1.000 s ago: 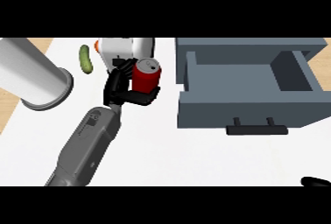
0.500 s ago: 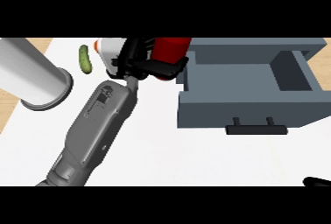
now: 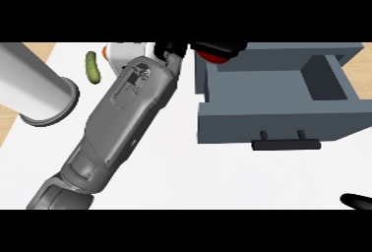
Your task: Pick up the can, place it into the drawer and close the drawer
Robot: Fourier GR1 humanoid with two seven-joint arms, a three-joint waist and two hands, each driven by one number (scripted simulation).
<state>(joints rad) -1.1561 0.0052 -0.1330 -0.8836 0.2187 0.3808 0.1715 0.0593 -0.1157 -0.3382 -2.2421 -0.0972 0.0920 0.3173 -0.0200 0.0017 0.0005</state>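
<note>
The white worktop (image 3: 218, 177) carries an open grey drawer (image 3: 276, 118) with a black handle (image 3: 286, 144) on its front. The left hand (image 3: 218, 47) is at the far left corner of the drawer, and its black fingers are curled round the red can (image 3: 212, 58), which is mostly hidden. I cannot tell if the can is already inside the drawer. To the left of the forearm lie 1 green cucumber (image 3: 92, 66) and 1 large grey cylinder (image 3: 33, 93). Of the right hand (image 3: 356, 201) only a black tip shows at the lower right, so I cannot tell its state.
</note>
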